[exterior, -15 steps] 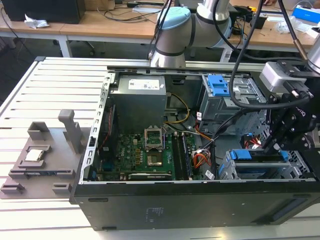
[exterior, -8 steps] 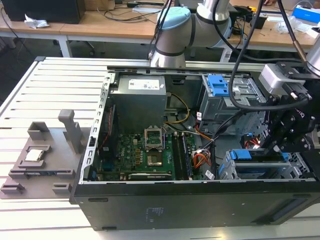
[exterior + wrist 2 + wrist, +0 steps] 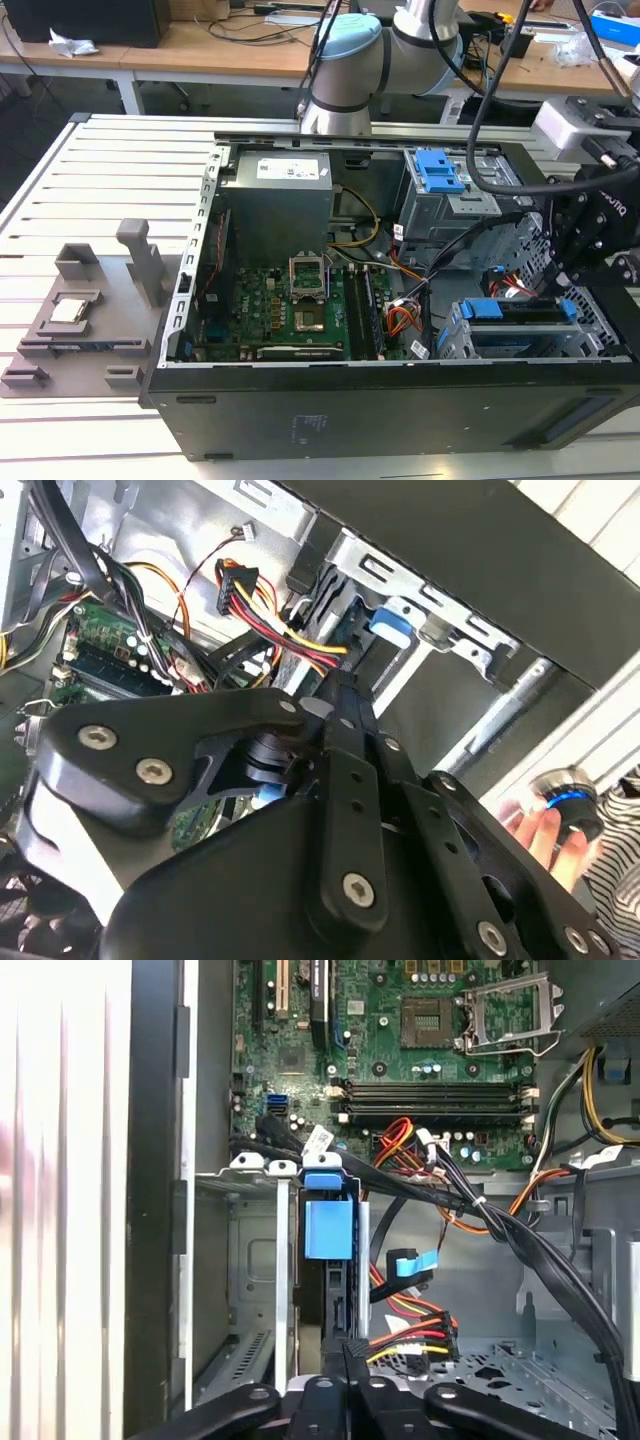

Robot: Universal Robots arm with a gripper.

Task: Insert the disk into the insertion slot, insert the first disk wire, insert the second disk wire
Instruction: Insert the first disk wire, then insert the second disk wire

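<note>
The disk (image 3: 520, 312) in its blue carrier sits inside the insertion slot (image 3: 470, 345), a low silver cage at the case's front corner on the exterior view's right. In the first wrist view the disk (image 3: 328, 1225) is seen edge-on in the slot (image 3: 250, 1260). My gripper (image 3: 558, 285) hangs just above the disk's rear end. Its narrow fingers are shut (image 3: 345, 1348) where a red, yellow and black disk wire (image 3: 415, 1338) ends at the disk's back. The wire's plug is hidden by the fingers. The same wire (image 3: 290, 630) runs to the gripper tip (image 3: 335, 680).
A taller grey cage with a blue latch (image 3: 440, 172) stands behind the slot. Black cable bundles (image 3: 520, 1240) and a loose black cable with a small blue tab cross beside the disk. The motherboard (image 3: 300, 310) covers part of the case floor. A person's hand (image 3: 535, 830) holds a device outside the case.
</note>
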